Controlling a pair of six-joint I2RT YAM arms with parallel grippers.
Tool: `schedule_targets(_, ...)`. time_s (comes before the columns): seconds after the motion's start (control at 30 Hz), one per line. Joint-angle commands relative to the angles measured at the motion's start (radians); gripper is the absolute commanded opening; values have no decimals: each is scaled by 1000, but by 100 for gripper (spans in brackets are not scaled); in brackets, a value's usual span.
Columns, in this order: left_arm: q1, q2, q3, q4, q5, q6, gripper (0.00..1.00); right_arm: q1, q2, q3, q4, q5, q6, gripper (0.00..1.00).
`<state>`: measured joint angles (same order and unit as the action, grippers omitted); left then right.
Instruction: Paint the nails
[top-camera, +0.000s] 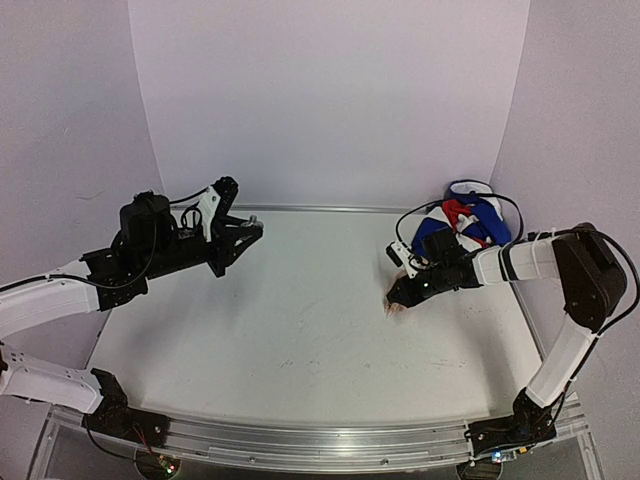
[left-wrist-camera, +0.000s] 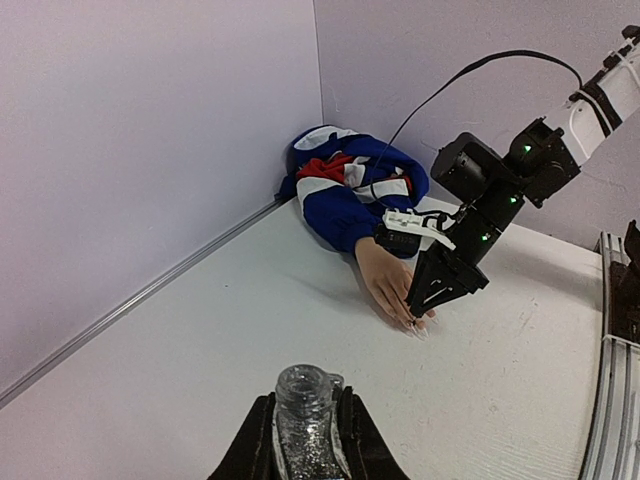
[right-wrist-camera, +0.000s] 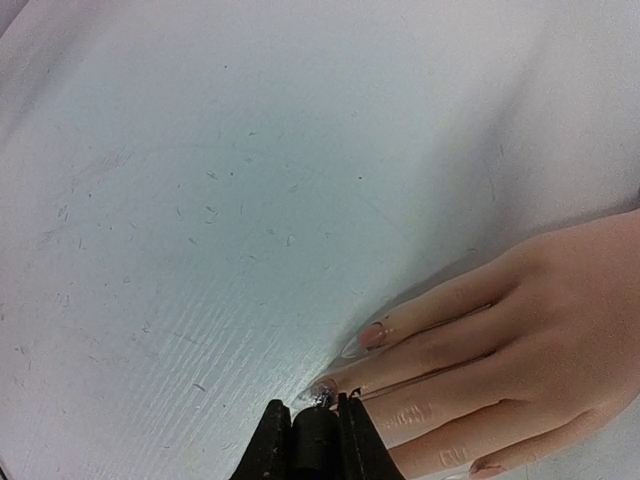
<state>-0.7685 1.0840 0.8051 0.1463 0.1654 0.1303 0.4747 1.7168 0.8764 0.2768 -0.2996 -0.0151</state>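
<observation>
The pale mannequin hand (right-wrist-camera: 520, 340) lies palm down on the white table, fingers pointing toward the table's middle. Its nails (right-wrist-camera: 370, 335) show at the fingertips. My right gripper (right-wrist-camera: 313, 420) is shut on a black brush cap (right-wrist-camera: 315, 440), and the brush tip touches one glittery nail (right-wrist-camera: 325, 392). From the top view the right gripper (top-camera: 400, 297) sits right over the fingertips of the mannequin hand (top-camera: 397, 307). My left gripper (left-wrist-camera: 303, 440) is shut on an uncapped clear bottle of silver glitter polish (left-wrist-camera: 303, 415). The left gripper (top-camera: 245, 232) is held far to the left, above the table.
The blue, white and red sleeve (top-camera: 465, 220) bunches in the back right corner against the wall, with the right arm's black cable (top-camera: 420, 215) looping over it. A metal rail (top-camera: 320, 445) runs along the table's near edge.
</observation>
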Motion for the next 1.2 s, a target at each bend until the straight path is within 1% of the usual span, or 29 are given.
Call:
schedule_targets(0.0, 6, -15, 40, 27, 17, -9, 0, 7, 9, 22, -17, -27, 0, 0)
schedule_targets(1.17, 6, -15, 38, 27, 19, -12, 0, 21, 18, 16, -18, -79, -2, 0)
